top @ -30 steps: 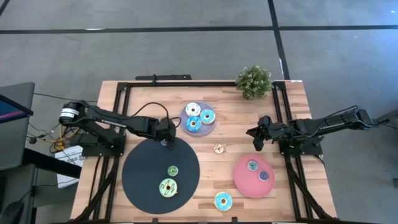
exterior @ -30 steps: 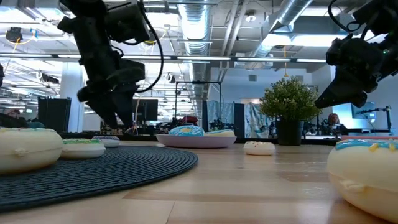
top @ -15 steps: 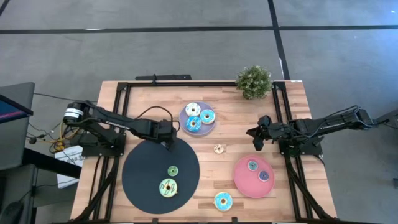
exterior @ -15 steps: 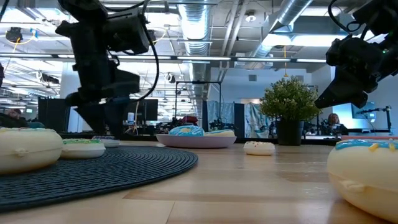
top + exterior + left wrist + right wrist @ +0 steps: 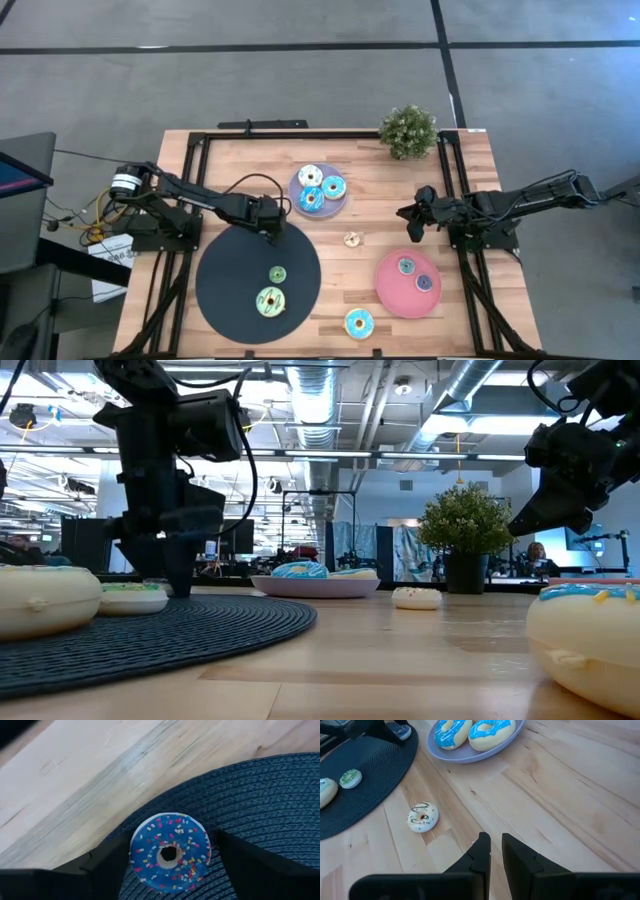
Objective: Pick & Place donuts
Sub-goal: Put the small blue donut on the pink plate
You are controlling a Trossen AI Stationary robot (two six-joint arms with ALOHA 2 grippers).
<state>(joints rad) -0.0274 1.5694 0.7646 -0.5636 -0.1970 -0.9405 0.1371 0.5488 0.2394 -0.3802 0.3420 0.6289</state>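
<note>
A small blue donut with sprinkles lies flat on the far rim of the round black plate. My left gripper points down over it, open, one finger on each side of the ring. Whether the fingers touch it cannot be told. Two green donuts lie on the same plate. My right gripper hangs shut above the table's right side. A cream donut lies on the wood ahead of it.
A lavender plate at the far middle holds three donuts. A pink plate at the near right holds two small ones. A blue donut lies by the near edge. A potted plant stands at the far right.
My left gripper has sunk toward the far rim of the black plate and tipped more steeply downward, coming down around the blue donut, which has stayed where it lay. Its fingers keep the same gap.
</note>
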